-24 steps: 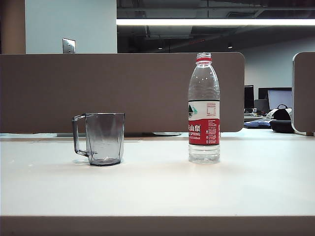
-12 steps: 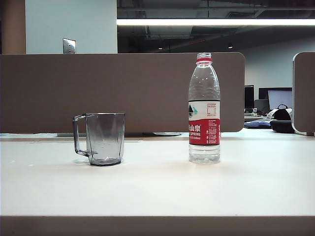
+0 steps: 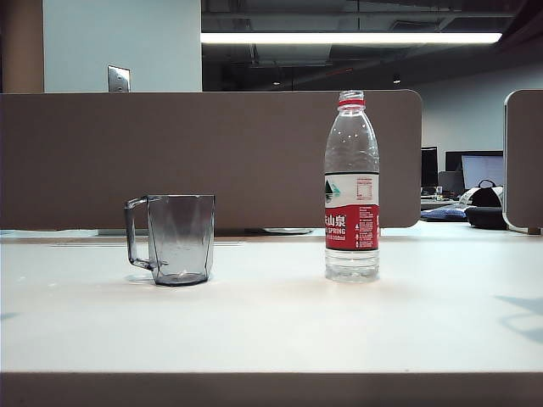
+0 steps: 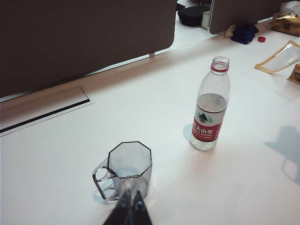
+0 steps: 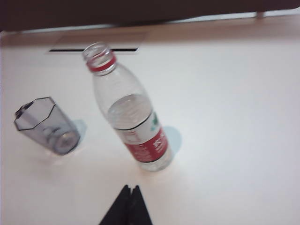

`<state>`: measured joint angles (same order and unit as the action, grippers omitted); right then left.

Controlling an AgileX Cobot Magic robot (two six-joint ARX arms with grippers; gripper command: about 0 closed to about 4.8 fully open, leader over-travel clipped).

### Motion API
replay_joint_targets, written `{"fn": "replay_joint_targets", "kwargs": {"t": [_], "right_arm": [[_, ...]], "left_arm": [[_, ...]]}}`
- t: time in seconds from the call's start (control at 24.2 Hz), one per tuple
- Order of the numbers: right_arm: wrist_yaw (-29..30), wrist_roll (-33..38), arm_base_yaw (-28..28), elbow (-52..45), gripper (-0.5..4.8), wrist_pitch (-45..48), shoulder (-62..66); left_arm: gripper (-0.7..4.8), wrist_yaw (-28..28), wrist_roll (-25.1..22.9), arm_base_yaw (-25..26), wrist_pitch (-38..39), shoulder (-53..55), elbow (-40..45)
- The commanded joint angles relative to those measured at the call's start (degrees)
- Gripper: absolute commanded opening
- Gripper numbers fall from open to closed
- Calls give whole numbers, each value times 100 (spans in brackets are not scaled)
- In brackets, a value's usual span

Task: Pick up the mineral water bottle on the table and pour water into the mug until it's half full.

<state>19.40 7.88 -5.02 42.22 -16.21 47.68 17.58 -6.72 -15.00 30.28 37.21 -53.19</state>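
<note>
Left hand point(image 4: 132, 202) shut above mug point(image 4: 127, 166); right hand point(image 5: 130, 197) shut, empty, near mineral water bottle point(image 5: 129, 112); partition point(image 3: 212, 157) behind.

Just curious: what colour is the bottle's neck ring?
Red; the mineral water bottle shows it best in the exterior view.

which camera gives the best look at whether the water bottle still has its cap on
The left wrist view: it looks down at the mineral water bottle, sharply showing an open, capless mouth above the red ring. The right wrist view shows the same opening, but blurred. The exterior view sees the neck side-on only, so the mouth stays hidden.
</note>
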Motion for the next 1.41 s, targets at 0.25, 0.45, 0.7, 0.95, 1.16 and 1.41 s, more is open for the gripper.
{"fn": "replay_joint_targets", "kwargs": {"t": [0.25, 0.45, 0.7, 0.95, 1.16, 1.41], "right_arm": [[201, -90, -275, 11, 479, 1779, 1255], [503, -387, -444, 11, 479, 2308, 2516], [472, -730, -879, 11, 479, 3497, 3873], [-74, -778, -984, 13, 479, 4765, 4815], [122, -765, -986, 13, 479, 5390, 5250], [105, -745, -986, 15, 479, 5991, 5510]], "left_arm": [[-5, 26, -61, -151, 90, -13, -24], [-5, 22, -190, -151, 35, -48, -24], [-5, -87, -341, -144, 13, -48, -24], [-5, -105, -341, -144, 48, -48, -24], [-5, -105, -369, -144, 92, -48, -24], [-5, -107, -426, -142, 94, -46, -24]]}}
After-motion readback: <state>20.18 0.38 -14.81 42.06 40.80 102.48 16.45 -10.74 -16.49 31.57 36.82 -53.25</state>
